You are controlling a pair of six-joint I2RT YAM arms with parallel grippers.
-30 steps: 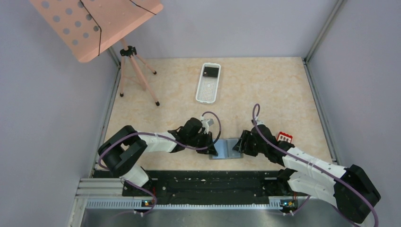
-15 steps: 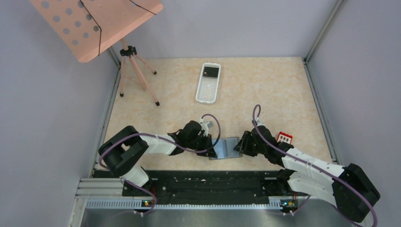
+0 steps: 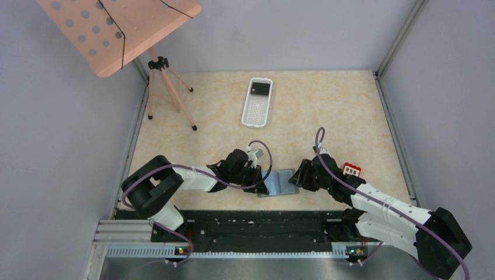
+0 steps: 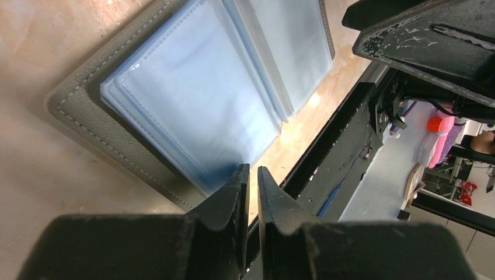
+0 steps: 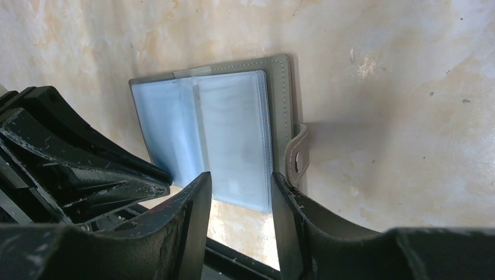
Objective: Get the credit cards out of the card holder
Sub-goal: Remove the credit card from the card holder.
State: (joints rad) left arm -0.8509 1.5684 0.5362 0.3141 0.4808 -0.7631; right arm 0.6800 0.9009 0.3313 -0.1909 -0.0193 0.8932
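Grey card holder point(image 5: 285, 105) lies spread; my right pincer point(image 5: 238, 178) gapes over it, left pincer point(image 4: 253, 170) near-clenched, hold unclear; next, nip a card's edge.

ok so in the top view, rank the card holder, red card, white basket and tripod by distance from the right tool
1. card holder, just left of the right tool
2. red card, on the table to its right
3. white basket, farther back, near centre
4. tripod, back left corner
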